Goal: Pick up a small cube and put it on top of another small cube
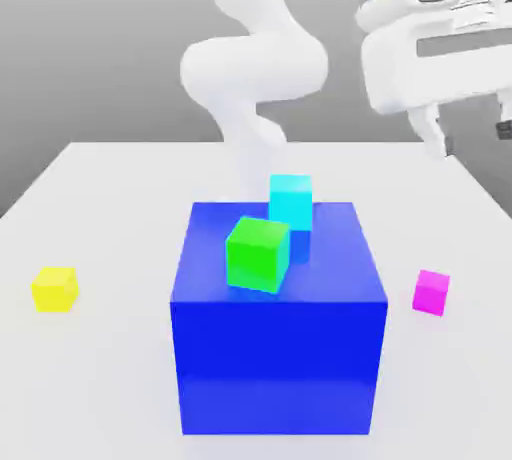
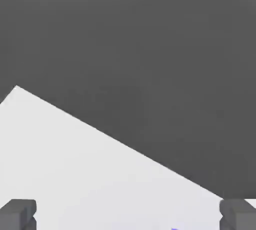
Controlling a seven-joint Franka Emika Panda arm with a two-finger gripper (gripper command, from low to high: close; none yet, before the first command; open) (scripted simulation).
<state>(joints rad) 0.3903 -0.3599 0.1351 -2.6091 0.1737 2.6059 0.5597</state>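
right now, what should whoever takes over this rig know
Gripper: open, holding nothing, raised above the table at the exterior view's upper right.
Pink cube: on the table, on the exterior view's right of the big blue block, untouched.
Green cube and cyan cube: on top of the blue block.
Yellow cube: on the table at the left.
Done: nothing yet.
Left: grasp the pink cube, stack it on another small cube.

The pincer (image 2: 127, 214) stands wide open: its two grey fingertips (image 2: 18, 213) sit at opposite lower corners of the picture, well apart. Between and beyond them lies the pale table (image 2: 75, 169), whose far edge runs as a slanting line against a dark grey backdrop (image 2: 150, 49).
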